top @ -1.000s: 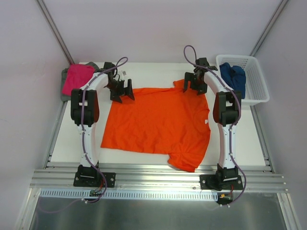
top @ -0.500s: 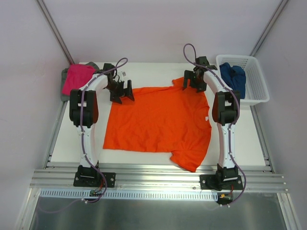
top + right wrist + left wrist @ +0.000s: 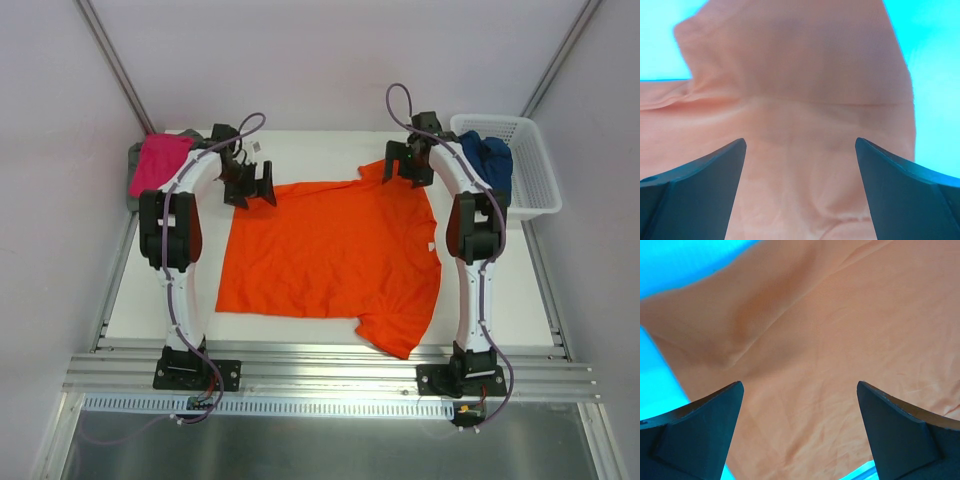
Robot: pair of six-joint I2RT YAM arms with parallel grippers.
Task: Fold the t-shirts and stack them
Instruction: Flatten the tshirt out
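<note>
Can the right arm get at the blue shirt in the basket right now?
Probably yes. The right gripper is open and empty, and the blue shirt lies uncovered in the open-topped basket right beside that arm.

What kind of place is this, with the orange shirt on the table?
Probably a robot lab's test bench, not a home: the left arm and right arm are bolted to a metal rail, bare panels wall in the white table, and an orange t-shirt lies spread there.

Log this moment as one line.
orange t-shirt spread out | left gripper open over its far-left corner | right gripper open over far sleeve
</note>
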